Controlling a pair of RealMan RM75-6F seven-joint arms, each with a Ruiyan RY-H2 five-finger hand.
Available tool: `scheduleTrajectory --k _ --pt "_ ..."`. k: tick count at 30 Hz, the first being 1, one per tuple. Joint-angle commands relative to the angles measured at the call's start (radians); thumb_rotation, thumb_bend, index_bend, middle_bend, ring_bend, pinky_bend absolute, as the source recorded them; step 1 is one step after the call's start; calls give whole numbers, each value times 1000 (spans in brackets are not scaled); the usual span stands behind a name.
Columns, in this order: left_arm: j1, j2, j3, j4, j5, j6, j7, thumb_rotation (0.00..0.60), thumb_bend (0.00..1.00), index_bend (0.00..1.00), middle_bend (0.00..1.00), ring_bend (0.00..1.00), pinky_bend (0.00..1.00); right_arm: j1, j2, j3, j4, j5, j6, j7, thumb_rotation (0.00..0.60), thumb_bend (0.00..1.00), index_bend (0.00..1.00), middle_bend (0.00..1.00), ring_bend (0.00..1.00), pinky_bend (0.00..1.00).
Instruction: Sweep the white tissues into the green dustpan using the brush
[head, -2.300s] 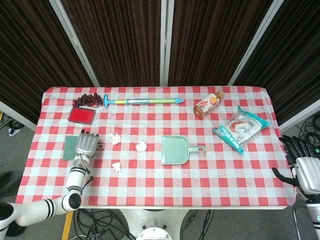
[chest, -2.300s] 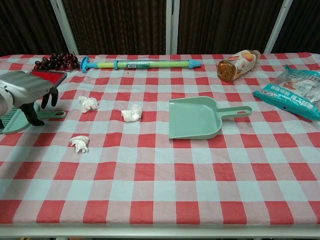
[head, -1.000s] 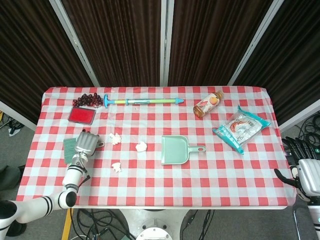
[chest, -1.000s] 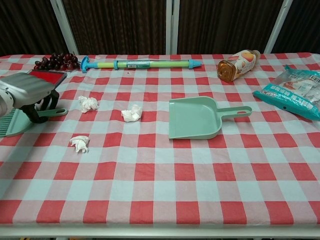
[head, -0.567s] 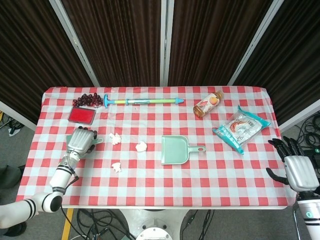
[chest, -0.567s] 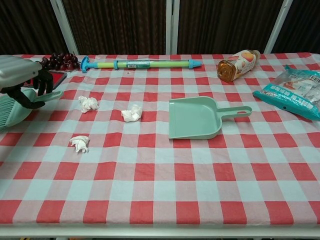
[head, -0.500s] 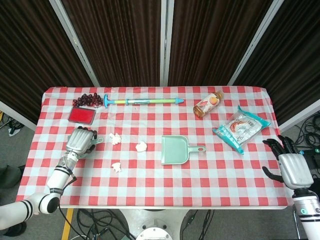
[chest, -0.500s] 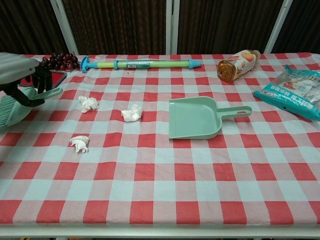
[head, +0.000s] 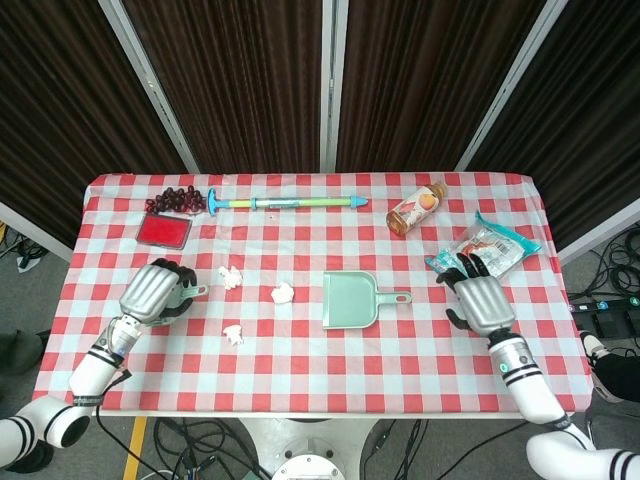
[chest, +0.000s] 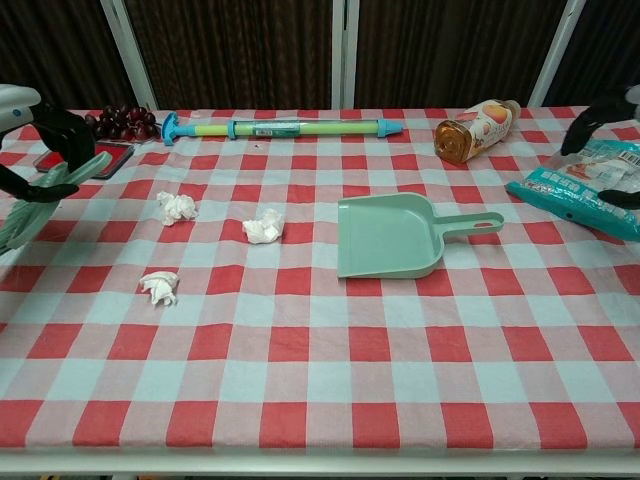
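We grasp the green brush (chest: 45, 190) in our left robot hand (head: 152, 293), ready to sweep. Three white tissues (head: 283, 293) lie just beside it, toward the green dustpan (head: 350, 300). Our right robot hand (head: 480, 298) hangs released near the dustpan's handle, maybe to steady it.

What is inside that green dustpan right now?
Nothing: the green dustpan is bare inside. Three white tissues lie on the checked cloth to its left. The left robot hand grips the brush, mostly covering it.

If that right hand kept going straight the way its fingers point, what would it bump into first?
Most likely the blue snack bag: the right hand has its fingertips right at the bag's near edge, though its height above the table is unclear.
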Motion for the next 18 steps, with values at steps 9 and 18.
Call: scheduleTrajectory --k 9,18 --pt "10 5 5 -3 0 -26 -2 600 404 505 541 406 355 145 -220 1 157 165 -53 -219 600 267 333 292 10 0" --pt "9 7 -2 -8 6 -35 2 600 404 505 541 407 355 185 -309 -21 199 218 -15 -319 600 267 352 320 31 0"
